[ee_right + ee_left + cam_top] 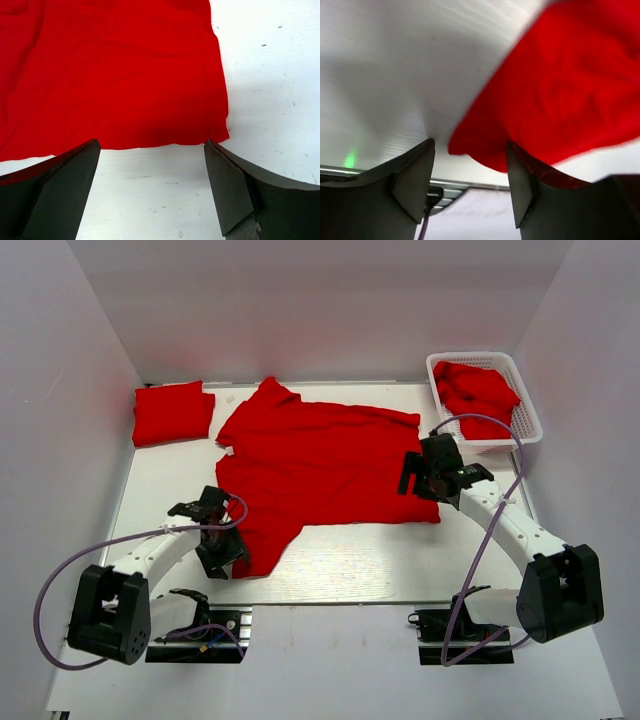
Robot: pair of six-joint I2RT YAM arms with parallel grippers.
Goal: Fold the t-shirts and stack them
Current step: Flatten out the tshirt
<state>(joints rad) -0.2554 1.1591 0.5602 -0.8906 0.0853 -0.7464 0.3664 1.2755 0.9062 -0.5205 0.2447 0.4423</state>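
One red t-shirt (320,460) lies spread out flat across the middle of the table. A folded t-shirt (172,412) rests at the far left. My left gripper (222,552) is at the spread shirt's near-left corner. In the left wrist view that gripper (470,162) is open, and a tip of the cloth (485,150) reaches in between its fingers, not pinched. My right gripper (412,472) is raised at the shirt's right hem. Seen from the right wrist, the right gripper (151,147) stands wide open, with the hem corner (200,135) just ahead of its fingertips.
A white lattice basket (470,356) stands at the back right with more red shirts (478,390) heaped in it. White walls close in the table (350,560) on three sides. Purple cables loop beside both arms.
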